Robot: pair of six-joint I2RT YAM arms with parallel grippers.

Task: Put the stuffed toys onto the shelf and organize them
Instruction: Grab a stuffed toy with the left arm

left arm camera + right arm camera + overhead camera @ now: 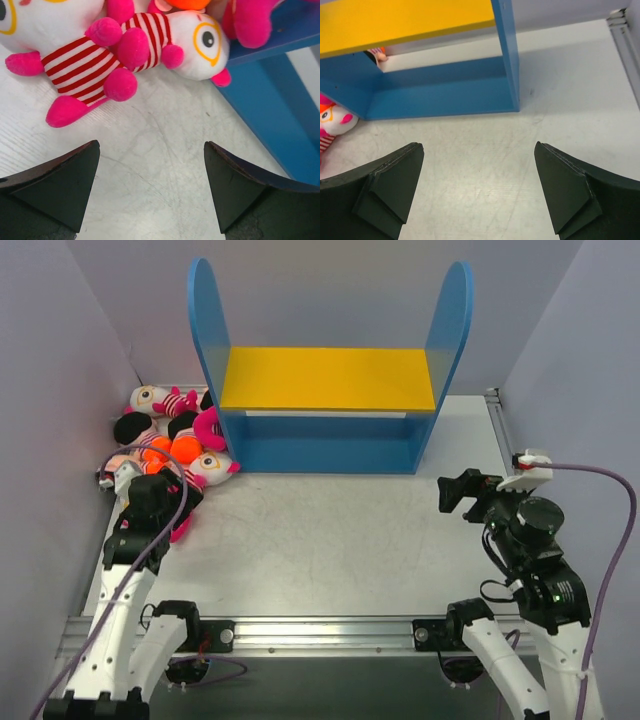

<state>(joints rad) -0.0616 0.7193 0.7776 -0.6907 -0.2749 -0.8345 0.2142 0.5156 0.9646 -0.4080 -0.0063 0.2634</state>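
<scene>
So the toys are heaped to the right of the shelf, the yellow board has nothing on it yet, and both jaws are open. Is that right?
Not quite. The toys are heaped to the left of the shelf, as the top view shows. The rest stands: the yellow board has nothing on it, and both jaws are open.

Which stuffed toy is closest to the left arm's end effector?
The striped toy whose magenta foot points at the left end effector; its striped neighbour lies farther back, beside the blue shelf.
</scene>
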